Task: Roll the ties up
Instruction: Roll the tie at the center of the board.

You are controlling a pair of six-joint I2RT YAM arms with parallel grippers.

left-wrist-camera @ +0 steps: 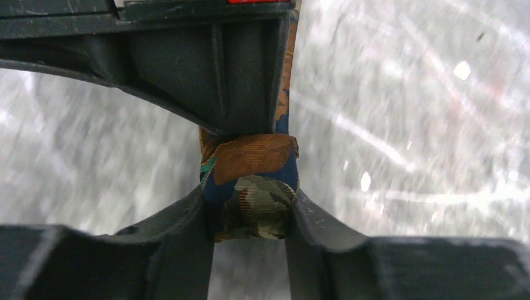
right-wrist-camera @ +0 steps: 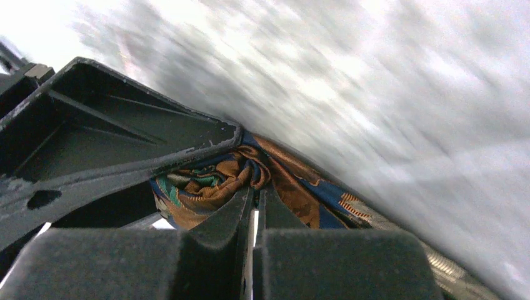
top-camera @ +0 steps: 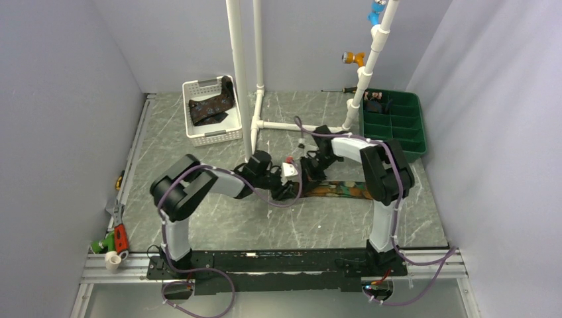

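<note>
A tie (top-camera: 344, 191) patterned in orange, teal and blue lies flat on the table, running right from the two grippers. Its left end is wound into a small roll (left-wrist-camera: 253, 156). In the left wrist view my left gripper (left-wrist-camera: 250, 215) presses that roll from both sides. From the right, my right gripper (right-wrist-camera: 255, 190) is shut with a bunched fold of the tie (right-wrist-camera: 206, 187) pinched at its tips. Seen from above, the left gripper (top-camera: 286, 191) and right gripper (top-camera: 306, 173) meet over the roll and hide it. Another dark patterned tie (top-camera: 212, 109) lies in the basket.
A white basket (top-camera: 199, 136) stands at the back left. A white pipe frame (top-camera: 242, 79) rises just behind the grippers. A green compartment bin (top-camera: 394, 149) sits at the back right. Hand tools (top-camera: 118, 235) lie along the left edge.
</note>
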